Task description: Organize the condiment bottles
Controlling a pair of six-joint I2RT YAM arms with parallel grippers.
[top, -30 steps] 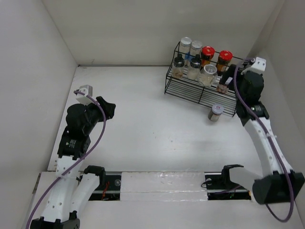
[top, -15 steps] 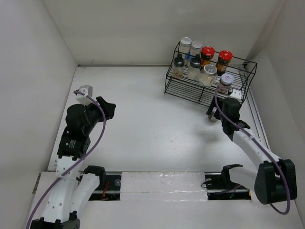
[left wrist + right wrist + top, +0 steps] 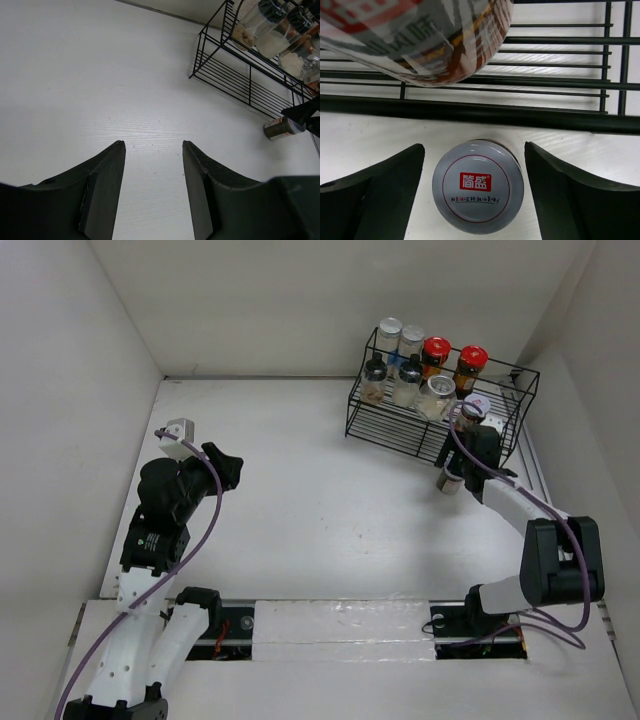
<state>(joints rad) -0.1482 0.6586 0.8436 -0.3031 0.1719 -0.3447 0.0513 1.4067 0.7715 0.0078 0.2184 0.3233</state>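
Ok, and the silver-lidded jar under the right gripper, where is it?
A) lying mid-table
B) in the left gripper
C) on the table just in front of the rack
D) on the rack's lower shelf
C: the silver-lidded jar stands on the table, just outside the front bar of the rack, with the right gripper open on either side of it.

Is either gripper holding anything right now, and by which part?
Nothing is held. The right gripper is open, the silver-lidded jar between its fingers with gaps on both sides. The left gripper is open and empty.
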